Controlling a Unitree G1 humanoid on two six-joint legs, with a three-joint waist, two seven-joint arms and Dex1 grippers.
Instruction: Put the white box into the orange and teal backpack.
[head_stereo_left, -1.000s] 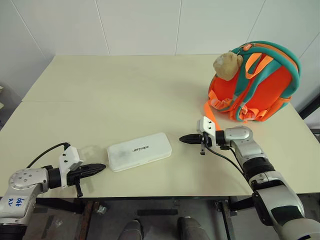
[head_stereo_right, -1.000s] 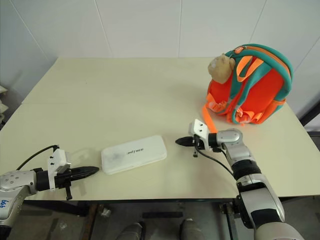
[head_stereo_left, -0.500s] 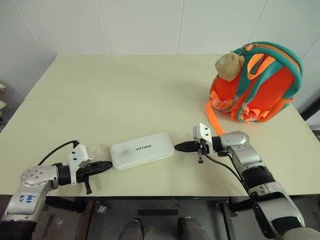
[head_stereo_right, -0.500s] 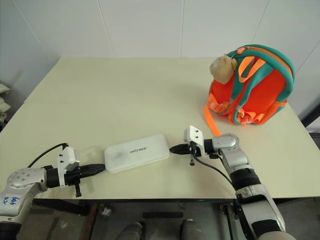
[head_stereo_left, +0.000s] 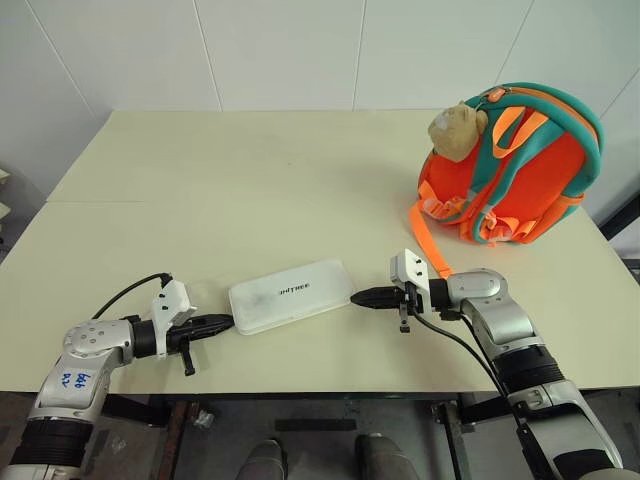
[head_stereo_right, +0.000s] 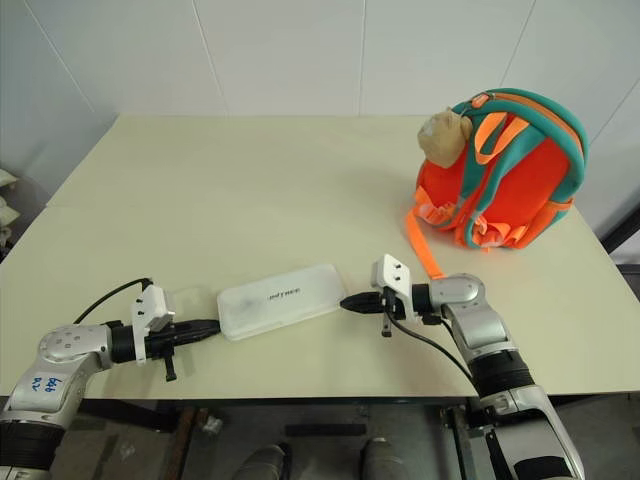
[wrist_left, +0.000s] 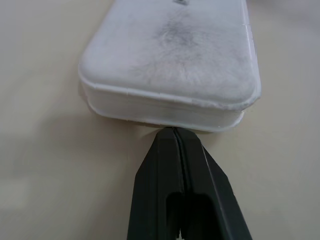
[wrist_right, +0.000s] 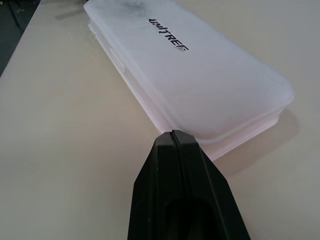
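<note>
Closed left gripper (head_stereo_left: 228, 321) and closed right gripper (head_stereo_left: 356, 296) now pressed against opposite ends of white box (head_stereo_left: 290, 296), lower centre; gaps gone. Opening both grippers looks next.
</note>
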